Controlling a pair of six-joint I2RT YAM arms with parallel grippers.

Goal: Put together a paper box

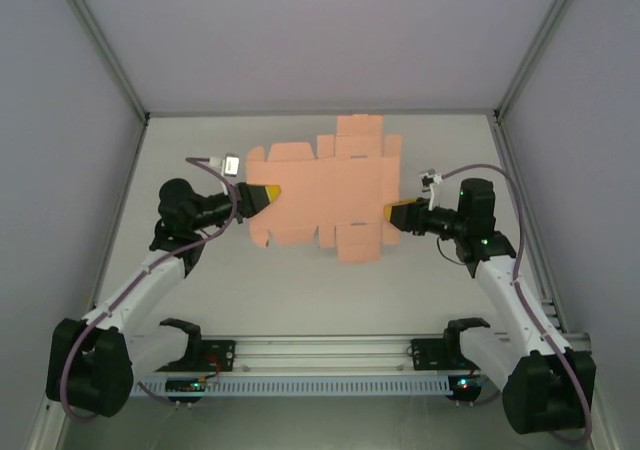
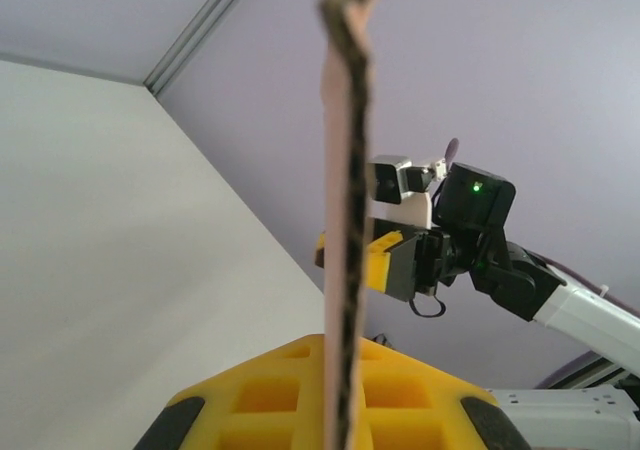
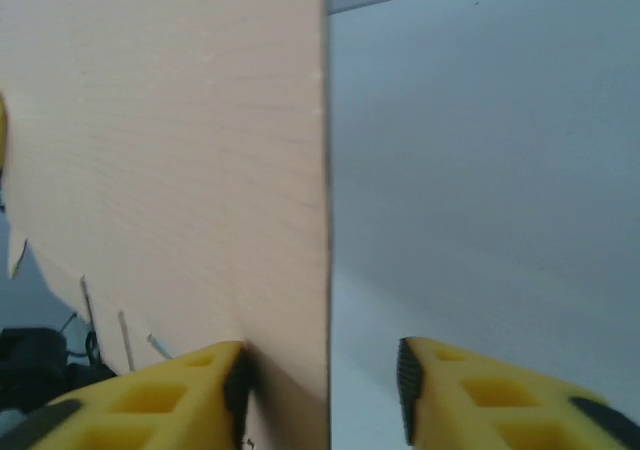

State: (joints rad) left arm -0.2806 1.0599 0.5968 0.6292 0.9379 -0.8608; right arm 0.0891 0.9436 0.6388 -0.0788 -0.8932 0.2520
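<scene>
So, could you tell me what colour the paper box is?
The paper box is plain salmon pink, best seen in the top external view.

Nothing readable shows in any of the three views: no text, label, brand, number or sign. The paper box (image 1: 325, 190) is bare salmon-pink card, both on the face seen from above and on the one close to the right wrist camera (its thin edge in the left wrist view carries no marking either).

paper box (image 1: 325, 185) between left hand (image 1: 274, 193), right hand (image 1: 391, 213)
</scene>
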